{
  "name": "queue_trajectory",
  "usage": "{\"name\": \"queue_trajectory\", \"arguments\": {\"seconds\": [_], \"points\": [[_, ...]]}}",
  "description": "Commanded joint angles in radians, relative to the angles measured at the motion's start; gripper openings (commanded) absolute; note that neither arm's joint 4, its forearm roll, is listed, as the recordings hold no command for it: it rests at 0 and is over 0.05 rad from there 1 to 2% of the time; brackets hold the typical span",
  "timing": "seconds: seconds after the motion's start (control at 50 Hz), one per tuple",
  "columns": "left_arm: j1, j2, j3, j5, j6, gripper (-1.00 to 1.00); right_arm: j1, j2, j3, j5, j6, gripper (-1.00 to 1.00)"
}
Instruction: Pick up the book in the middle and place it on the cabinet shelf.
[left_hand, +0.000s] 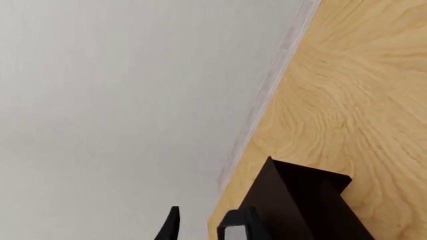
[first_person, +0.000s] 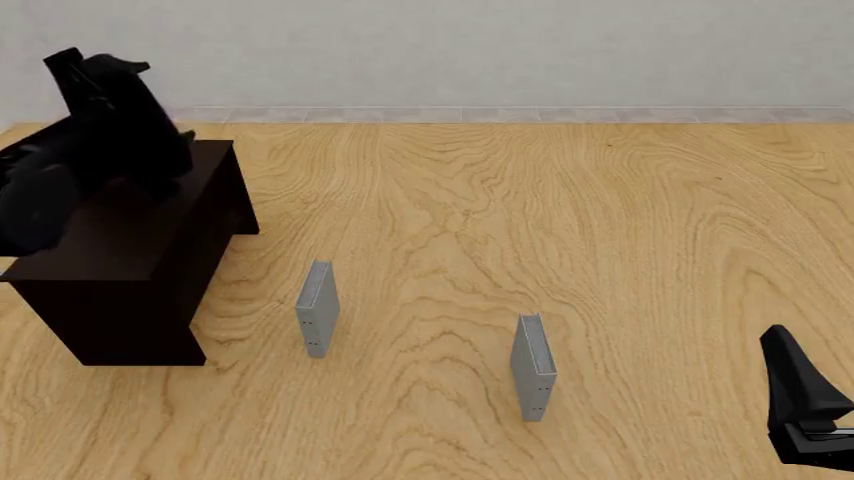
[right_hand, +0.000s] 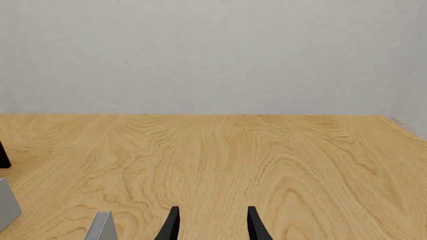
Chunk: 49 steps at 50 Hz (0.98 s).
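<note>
Right gripper (right_hand: 210, 225) low at near right, fingers spread, empty. Two grey books (first_person: 316, 308) upright mid-table. Left gripper (left_hand: 210, 225) over cabinet shelf (first_person: 134, 255), spread.

We looked at a pretend room made by a computer, not a real home or shop. The wooden table (first_person: 561, 220) was one big flat top with the same swirly grain everywhere and no scratches or dust. Behind it, on the far side, stood a plain grey wall (first_person: 507, 50) with nothing on it. On the left sat a dark brown cabinet shelf (first_person: 127, 290), smooth like a toy block. Two thin grey books (first_person: 316, 308) stood straight up alone near the middle, and everything looked too clean and simple.
</note>
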<state>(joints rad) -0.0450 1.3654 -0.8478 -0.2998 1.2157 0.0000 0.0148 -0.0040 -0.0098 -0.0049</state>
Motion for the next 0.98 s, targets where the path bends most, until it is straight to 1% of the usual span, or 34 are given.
{"name": "queue_trajectory", "arguments": {"seconds": [0.02, 0.04, 0.06, 0.08, 0.14, 0.16, 0.2, 0.26, 0.3, 0.32, 0.42, 0.44, 0.48, 0.54, 0.58, 0.62, 0.64, 0.66, 0.68, 0.7, 0.76, 0.78, 0.82, 0.86, 0.88, 0.9, 0.92, 0.94, 0.96, 0.98], "points": [[-0.041, -0.100, 0.012, 0.079, -0.009, 1.00, 0.000, 0.000, 0.000, 0.000, 0.000, 1.00], [-0.050, -0.118, 0.015, 0.089, -0.008, 1.00, 0.000, 0.000, 0.000, 0.000, 0.000, 1.00], [-0.062, -0.139, 0.005, 0.120, -0.026, 1.00, 0.000, 0.000, 0.000, 0.000, 0.000, 1.00], [-0.069, -0.149, 0.004, 0.136, -0.029, 1.00, 0.000, 0.000, 0.000, 0.000, 0.000, 1.00], [-0.081, -0.171, 0.005, 0.155, -0.032, 1.00, 0.000, 0.000, 0.000, 0.000, 0.000, 1.00], [-0.104, -0.201, 0.003, 0.185, -0.047, 1.00, 0.000, 0.000, 0.000, 0.000, 0.000, 1.00], [-0.113, -0.215, -0.002, 0.217, -0.056, 1.00, 0.000, 0.000, 0.000, 0.000, 0.000, 1.00], [-0.127, -0.237, -0.011, 0.239, -0.071, 1.00, 0.000, 0.000, 0.000, 0.000, 0.000, 1.00], [-0.142, -0.260, -0.018, 0.278, -0.090, 1.00, 0.000, 0.000, 0.000, 0.000, 0.000, 1.00], [-0.147, -0.269, -0.012, 0.274, -0.086, 1.00, 0.000, 0.000, 0.000, 0.000, 0.000, 1.00], [-0.186, -0.323, -0.026, 0.340, -0.124, 1.00, 0.000, 0.000, 0.000, 0.000, 0.000, 1.00], [-0.203, -0.341, -0.040, 0.369, -0.153, 1.00, 0.000, 0.000, 0.000, 0.000, 0.000, 1.00], [-0.210, -0.350, -0.042, 0.373, -0.161, 1.00, 0.000, 0.000, 0.000, 0.000, 0.000, 1.00], [-0.239, -0.379, -0.062, 0.423, -0.209, 1.00, 0.000, 0.000, 0.000, 0.000, 0.000, 1.00], [-0.252, -0.393, -0.069, 0.439, -0.227, 1.00, 0.000, 0.000, 0.000, 0.000, 0.000, 1.00], [-0.270, -0.411, -0.084, 0.452, -0.260, 1.00, 0.000, 0.000, 0.000, 0.000, 0.000, 1.00], [-0.287, -0.420, -0.104, 0.480, -0.299, 1.00, 0.000, 0.000, 0.000, 0.000, 0.000, 1.00], [-0.298, -0.428, -0.109, 0.488, -0.317, 1.00, 0.000, 0.000, 0.000, 0.000, 0.000, 1.00], [-0.298, -0.428, -0.109, 0.488, -0.317, 1.00, 0.000, 0.000, 0.000, 0.000, 0.000, 1.00], [-0.315, -0.441, -0.118, 0.495, -0.353, 1.00, 0.000, 0.000, 0.000, 0.000, 0.000, 1.00], [-0.345, -0.458, -0.108, 0.494, -0.413, 1.00, 0.000, 0.000, 0.000, 0.000, 0.000, 1.00], [-0.353, -0.460, -0.096, 0.483, -0.441, 1.00, 0.000, 0.000, 0.000, 0.000, 0.000, 1.00], [-0.371, -0.468, -0.063, 0.453, -0.457, 1.00, 0.000, 0.000, 0.000, 0.000, 0.000, 1.00], [-0.390, -0.474, -0.053, 0.433, -0.510, 1.00, 0.000, 0.000, 0.000, 0.000, 0.000, 1.00], [-0.398, -0.482, -0.038, 0.407, -0.515, 1.00, 0.000, 0.000, 0.000, 0.000, 0.000, 1.00], [-0.401, -0.484, -0.039, 0.387, -0.546, 1.00, 0.000, 0.000, 0.000, 0.000, 0.000, 1.00], [-0.401, -0.484, -0.039, 0.387, -0.546, 1.00, 0.000, 0.001, 0.000, 0.000, 0.000, 1.00], [-0.415, -0.487, -0.034, 0.377, -0.572, 1.00, 0.000, 0.000, 0.000, 0.000, 0.000, 1.00], [-0.427, -0.491, -0.016, 0.352, -0.576, 1.00, 0.000, 0.000, 0.000, 0.000, 0.000, 1.00], [-0.437, -0.494, -0.008, 0.336, -0.595, 1.00, 0.000, 0.000, 0.000, 0.000, 0.000, 1.00]]}}
